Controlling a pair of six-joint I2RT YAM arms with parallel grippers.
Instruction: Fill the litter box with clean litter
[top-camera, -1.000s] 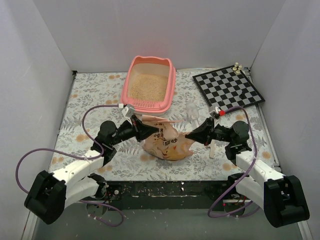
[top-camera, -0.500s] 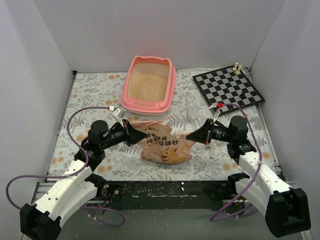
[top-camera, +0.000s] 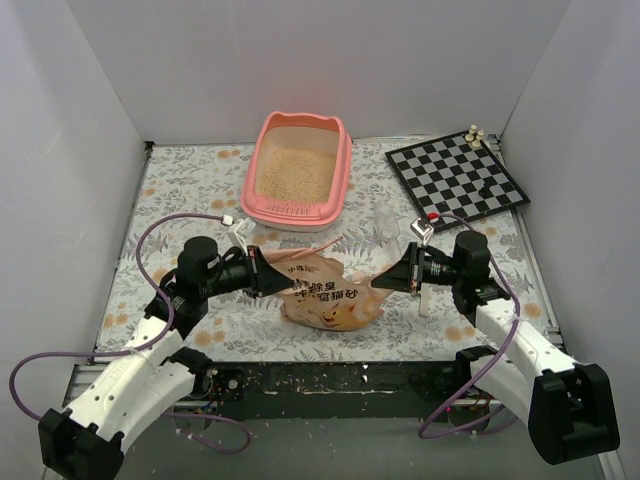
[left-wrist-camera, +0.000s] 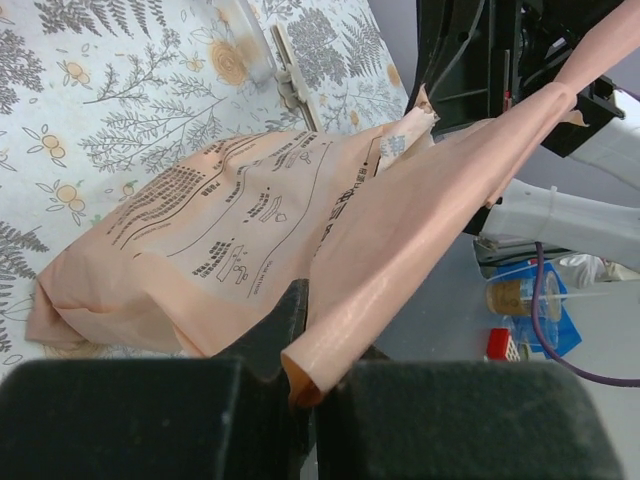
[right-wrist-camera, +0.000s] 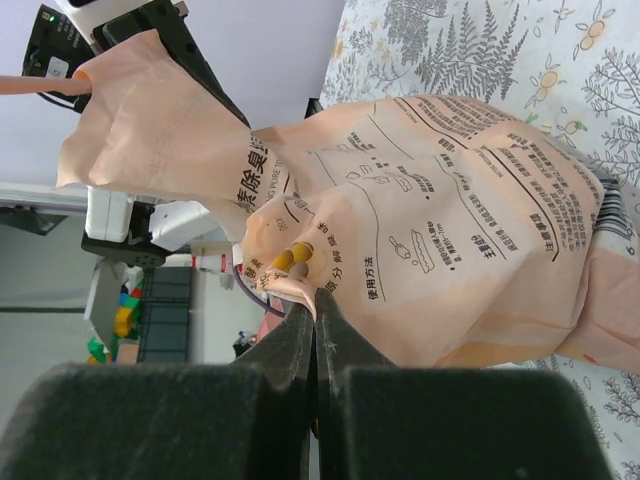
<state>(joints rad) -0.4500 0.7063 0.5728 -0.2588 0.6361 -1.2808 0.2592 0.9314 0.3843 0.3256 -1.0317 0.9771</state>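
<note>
**Both claws pinching the litter bag, box beyond it**

- Litter box (top-camera: 343, 165): pink tray at the far middle of the counter (top-camera: 185, 190). Ear bumps face the back wall, slotted ledge faces the arms.
- Clean litter (top-camera: 295, 172): pale beige grains covering the floor of the box. Depth not readable from above.
- Bag (top-camera: 325, 292): orange-tan, printed, crumpled, its bulk resting on the flowered counter just near of the box's ledge end, between the two arms.
- Left claw (top-camera: 284, 277): pressed together on the bag's left edge. The left wrist view shows a fold of the film caught between the dark fingers, with a flap running up and away from them.
- Right claw (top-camera: 383, 282): pressed together on the bag's right edge. The right wrist view shows the fingers nipping the film beside a small yellow print mark.
- The two claws point toward each other, with the bag slung between them.
- Chessboard (top-camera: 457, 178): far right of the counter, well apart from the box, with a few small pieces at its far corner.
- Clear scoop (top-camera: 384, 224): on the counter between box and board; shape hard to make out.
</note>
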